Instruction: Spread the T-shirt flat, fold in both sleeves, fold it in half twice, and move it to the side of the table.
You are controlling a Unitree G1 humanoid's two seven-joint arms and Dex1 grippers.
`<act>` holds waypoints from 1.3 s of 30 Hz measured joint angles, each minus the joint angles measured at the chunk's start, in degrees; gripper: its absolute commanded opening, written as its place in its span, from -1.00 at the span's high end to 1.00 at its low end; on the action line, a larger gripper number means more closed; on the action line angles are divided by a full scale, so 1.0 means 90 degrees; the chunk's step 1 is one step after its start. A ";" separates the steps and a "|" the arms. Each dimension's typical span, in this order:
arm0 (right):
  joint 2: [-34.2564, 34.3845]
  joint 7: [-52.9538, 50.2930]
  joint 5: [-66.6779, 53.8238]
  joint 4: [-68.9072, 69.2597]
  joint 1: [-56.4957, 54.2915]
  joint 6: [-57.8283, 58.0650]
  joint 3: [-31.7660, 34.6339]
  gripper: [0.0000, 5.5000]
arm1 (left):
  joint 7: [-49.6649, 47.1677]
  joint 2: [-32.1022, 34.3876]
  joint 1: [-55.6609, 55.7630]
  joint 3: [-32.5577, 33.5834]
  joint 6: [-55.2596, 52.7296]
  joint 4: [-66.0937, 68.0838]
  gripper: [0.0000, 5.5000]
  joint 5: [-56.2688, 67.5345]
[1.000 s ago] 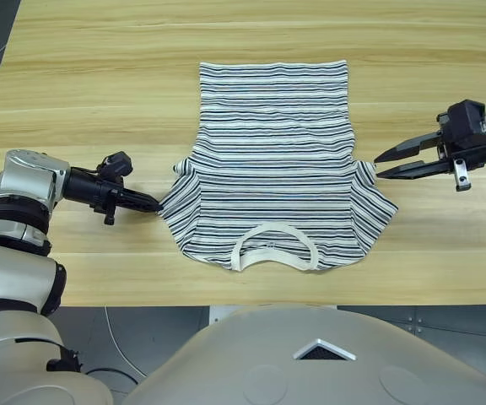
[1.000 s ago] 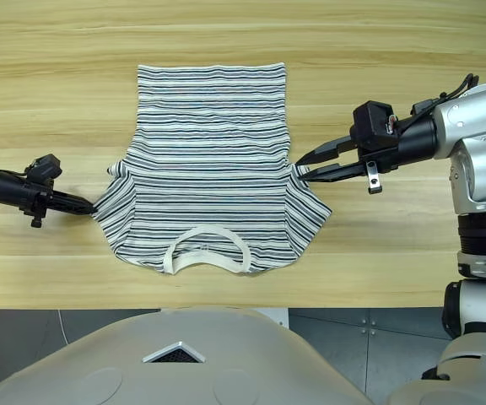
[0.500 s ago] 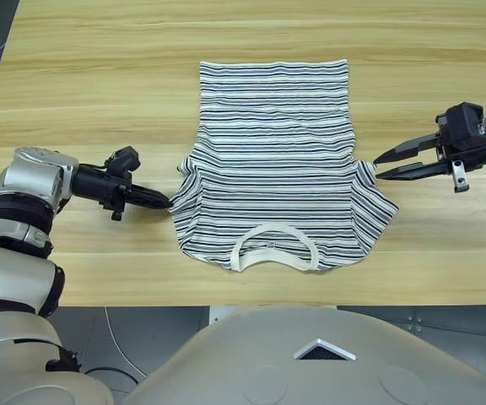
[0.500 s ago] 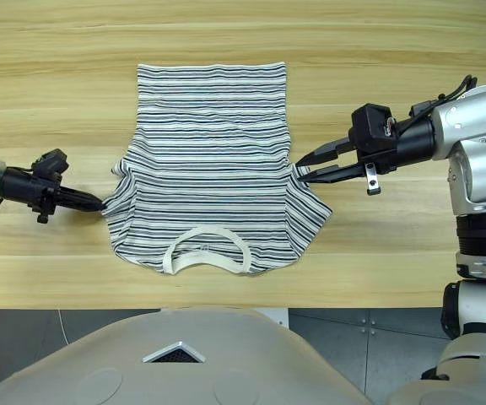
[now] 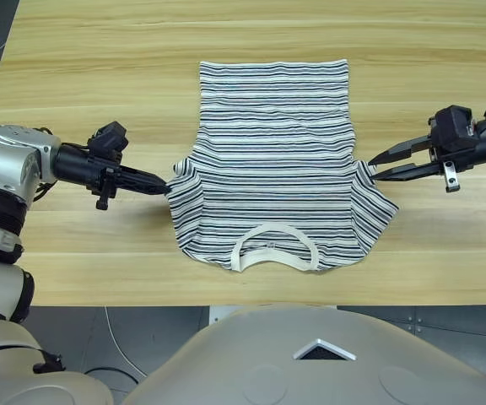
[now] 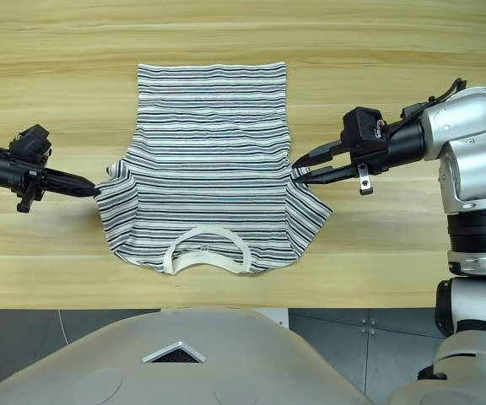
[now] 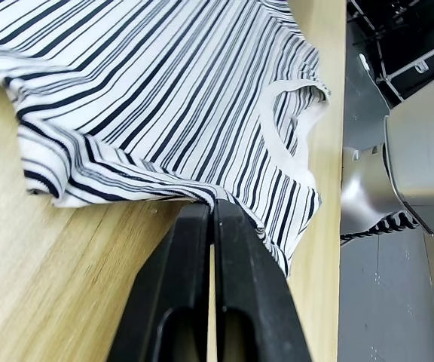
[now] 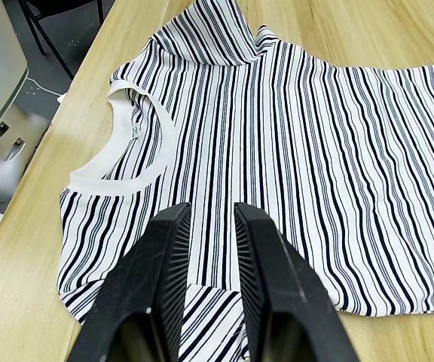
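A black-and-white striped T-shirt (image 5: 272, 160) lies spread on the wooden table (image 5: 99, 67), with its white collar (image 5: 274, 246) nearest me. My left gripper (image 5: 168, 191) is at the edge of the left sleeve (image 5: 182, 184), shut on the fabric; in the left wrist view its fingers (image 7: 194, 249) press together under the sleeve hem. My right gripper (image 5: 372, 167) is open at the upper edge of the right sleeve (image 5: 376, 202). In the right wrist view its two fingers (image 8: 168, 256) stand apart over the striped cloth.
Bare wood surrounds the shirt on all sides, with wide room at the far end and to both sides. The table's near edge (image 5: 142, 302) runs just below the collar.
My left gripper has gone in toward the shirt and then farther from me, carrying the left sleeve's edge with it. My right gripper has stayed at the right sleeve, still open.
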State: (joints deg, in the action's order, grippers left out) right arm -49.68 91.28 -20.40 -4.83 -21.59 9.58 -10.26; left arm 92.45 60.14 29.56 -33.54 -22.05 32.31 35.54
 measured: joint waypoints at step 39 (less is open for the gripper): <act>0.0174 0.0001 0.0114 -0.0094 0.0128 -0.0273 -0.0013 0.61 | 0.0000 -0.2334 0.1823 -0.2003 0.0321 -0.0163 0.83 -0.1184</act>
State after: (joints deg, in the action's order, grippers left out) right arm -48.11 91.29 -19.37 -5.67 -20.43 7.12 -10.37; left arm 92.45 39.13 45.97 -51.57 -19.16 30.85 24.89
